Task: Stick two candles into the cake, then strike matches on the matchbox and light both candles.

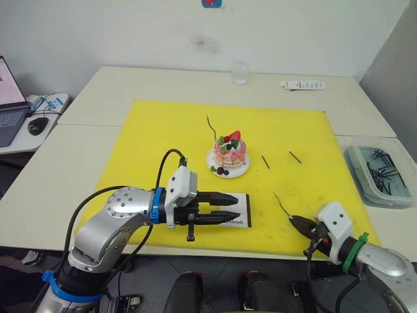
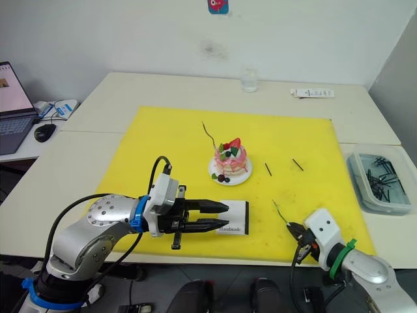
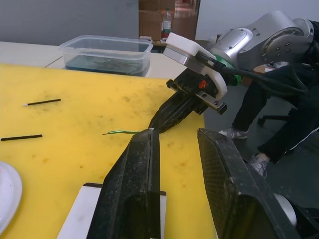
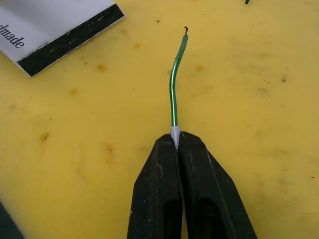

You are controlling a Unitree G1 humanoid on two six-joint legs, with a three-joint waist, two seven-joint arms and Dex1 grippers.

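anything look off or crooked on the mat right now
The candle already in the cake leans toward the robot's left rather than standing upright. The second candle, pinched in the right gripper, is bent. Nothing looks spilled.

That yellow mat [image 1: 163, 130] is looking matt and a bit grubby, speckled with small brownish stains. The candle [image 4: 173, 94] in the right gripper [image 4: 177, 142] is shining like glossy green foil, with a pale waxy tip. Both grippers' fingers [image 3: 134, 194] are looking like matt black plastic, faintly textured. The matchbox [image 4: 45, 25] is reading as smooth white card with a rough black striking strip. The left arm's shell [image 1: 124, 205] is gleaming like brushed metal. The tub [image 3: 107, 52] is showing as clear glossy plastic, and the desk [image 1: 85, 163] is looking smooth and matt cream.
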